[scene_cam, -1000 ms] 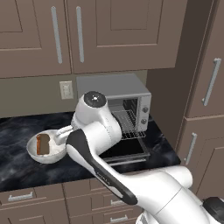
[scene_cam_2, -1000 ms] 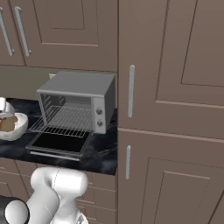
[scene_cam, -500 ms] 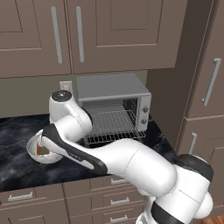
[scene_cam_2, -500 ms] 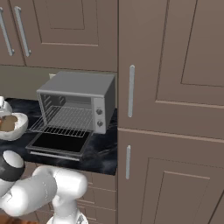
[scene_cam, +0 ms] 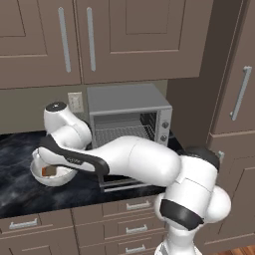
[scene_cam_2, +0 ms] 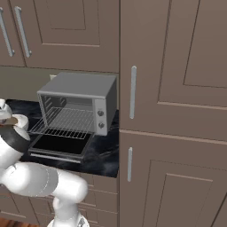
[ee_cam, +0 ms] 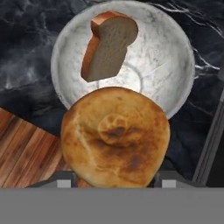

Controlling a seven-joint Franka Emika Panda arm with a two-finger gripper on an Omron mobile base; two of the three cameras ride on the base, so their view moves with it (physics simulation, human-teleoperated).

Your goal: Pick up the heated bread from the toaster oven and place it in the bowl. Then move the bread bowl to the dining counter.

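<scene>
Centrally, round golden-brown bun (ee_cam: 115, 136) clamped between gripper (ee_cam: 113, 178) fingers, poised above near rim of white speckled bowl (ee_cam: 168, 65); brown bread slice (ee_cam: 107, 46) leaning inside bowl.

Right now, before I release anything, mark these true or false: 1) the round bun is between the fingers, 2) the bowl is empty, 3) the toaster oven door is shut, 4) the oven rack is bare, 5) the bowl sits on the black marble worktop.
1) True: in the hand view the heated bread sits between the gripper tips, above the bowl.
2) False: a brown bread slice already stands in the bowl.
3) False: the toaster oven door is dropped open.
4) True: the wire rack carries nothing.
5) True: the bowl rests on the black marble worktop, left of the oven.
</scene>
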